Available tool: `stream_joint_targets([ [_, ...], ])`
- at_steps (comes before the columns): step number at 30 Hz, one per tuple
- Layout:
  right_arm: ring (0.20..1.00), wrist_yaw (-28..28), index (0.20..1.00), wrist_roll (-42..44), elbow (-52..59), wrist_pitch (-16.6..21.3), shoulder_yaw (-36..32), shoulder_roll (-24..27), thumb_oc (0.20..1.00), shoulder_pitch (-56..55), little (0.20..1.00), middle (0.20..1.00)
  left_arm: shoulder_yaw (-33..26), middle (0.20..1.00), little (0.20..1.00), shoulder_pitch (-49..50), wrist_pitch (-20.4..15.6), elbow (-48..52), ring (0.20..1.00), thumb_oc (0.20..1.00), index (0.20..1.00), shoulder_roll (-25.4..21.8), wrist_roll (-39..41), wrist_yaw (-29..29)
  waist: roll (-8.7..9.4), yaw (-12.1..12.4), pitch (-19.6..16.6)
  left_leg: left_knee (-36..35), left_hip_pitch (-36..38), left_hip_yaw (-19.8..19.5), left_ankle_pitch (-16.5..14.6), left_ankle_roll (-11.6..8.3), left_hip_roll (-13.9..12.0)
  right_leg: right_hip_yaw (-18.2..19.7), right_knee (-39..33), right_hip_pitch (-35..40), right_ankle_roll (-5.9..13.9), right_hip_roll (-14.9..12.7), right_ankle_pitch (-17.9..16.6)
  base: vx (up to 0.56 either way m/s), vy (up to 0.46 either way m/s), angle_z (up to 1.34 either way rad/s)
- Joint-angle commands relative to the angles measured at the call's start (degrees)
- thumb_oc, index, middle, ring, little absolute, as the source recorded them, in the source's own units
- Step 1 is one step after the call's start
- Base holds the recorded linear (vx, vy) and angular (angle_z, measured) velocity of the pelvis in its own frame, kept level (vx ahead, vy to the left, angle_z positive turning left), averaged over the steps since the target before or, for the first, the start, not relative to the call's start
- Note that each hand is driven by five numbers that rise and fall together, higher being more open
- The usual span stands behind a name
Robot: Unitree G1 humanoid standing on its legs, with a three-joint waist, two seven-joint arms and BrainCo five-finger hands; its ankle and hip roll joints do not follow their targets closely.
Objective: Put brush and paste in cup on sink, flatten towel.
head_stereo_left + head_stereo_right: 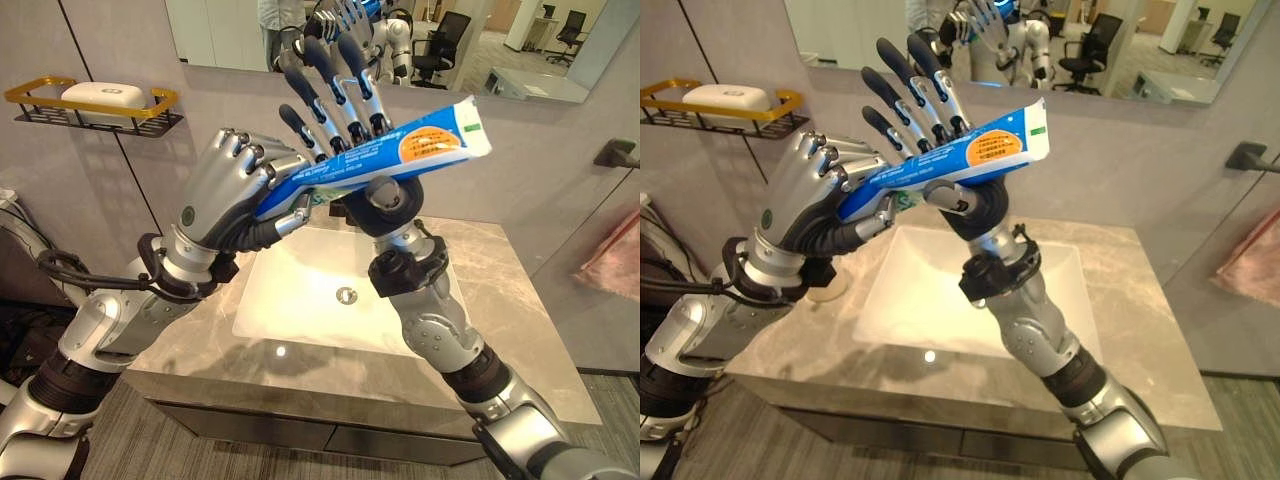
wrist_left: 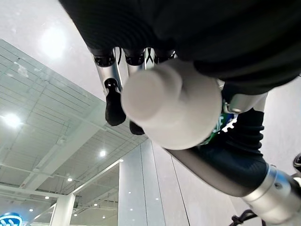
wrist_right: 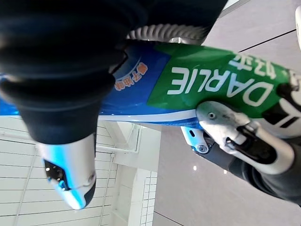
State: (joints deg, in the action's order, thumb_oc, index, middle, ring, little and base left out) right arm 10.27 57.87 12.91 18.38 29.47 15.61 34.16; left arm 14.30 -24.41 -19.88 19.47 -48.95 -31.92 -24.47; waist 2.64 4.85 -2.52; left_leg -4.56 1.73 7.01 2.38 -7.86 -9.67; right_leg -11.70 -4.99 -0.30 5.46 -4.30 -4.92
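only the left hand [image 1: 225, 185] holds the toothpaste tube [image 1: 400, 150].

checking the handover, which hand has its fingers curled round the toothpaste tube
The left hand: its fingers curl round the cap end of the toothpaste tube. The right hand has straight, spread fingers against the tube.

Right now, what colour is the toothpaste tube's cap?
White; the cap of the toothpaste tube shows best in the left wrist view.
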Motion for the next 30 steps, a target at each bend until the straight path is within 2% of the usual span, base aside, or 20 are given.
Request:
stream_joint_targets([
  [1, 1.0, 1.3, 1.0, 1.2, 3.2, 1.9, -1.2, -0.7, 1.0, 2.9, 1.0, 1.0, -3.3, 0.2, 0.2, -0.5, 1.9, -3.3, 0.2, 0.2, 0.2, -1.1, 3.6, 0.1, 2.29, 0.9, -0.7, -0.4, -2.6, 1.5, 3.1, 0.41, 0.4, 0.3, 3.2, 3.0, 2.04, -3.3, 2.0, 0.0, 0.0, 0.0],
  [10, 1.0, 1.5, 1.0, 2.0, 2.4, 1.8, -0.5, -1.8, 1.0, 3.2, 1.0, 1.0, -2.6, 0.2, 0.2, 1.6, 1.4, -4.4, 0.2, 0.2, 0.2, 0.3, 5.3, 1.0, 2.02, 1.2, -0.2, -0.4, -2.8, 0.5, 3.5, 0.34, 0.1, -0.3, 5.4, 2.4, 1.61, -2.9, 3.2, 0.0, -0.007, 0.01],
  [30, 1.0, 1.8, 1.0, 3.7, 2.6, 2.3, -0.4, -2.5, 1.0, 2.2, 1.0, 1.0, -2.3, 0.2, 0.2, 4.9, 1.4, -5.3, 0.2, 0.2, 0.2, 2.7, 6.9, 1.6, 1.96, 1.3, -0.6, -0.4, -2.7, 0.0, 3.6, 0.08, 0.1, -1.4, 4.4, 3.4, 1.38, -2.6, 3.2, 0.0, -0.006, 0.03],
])
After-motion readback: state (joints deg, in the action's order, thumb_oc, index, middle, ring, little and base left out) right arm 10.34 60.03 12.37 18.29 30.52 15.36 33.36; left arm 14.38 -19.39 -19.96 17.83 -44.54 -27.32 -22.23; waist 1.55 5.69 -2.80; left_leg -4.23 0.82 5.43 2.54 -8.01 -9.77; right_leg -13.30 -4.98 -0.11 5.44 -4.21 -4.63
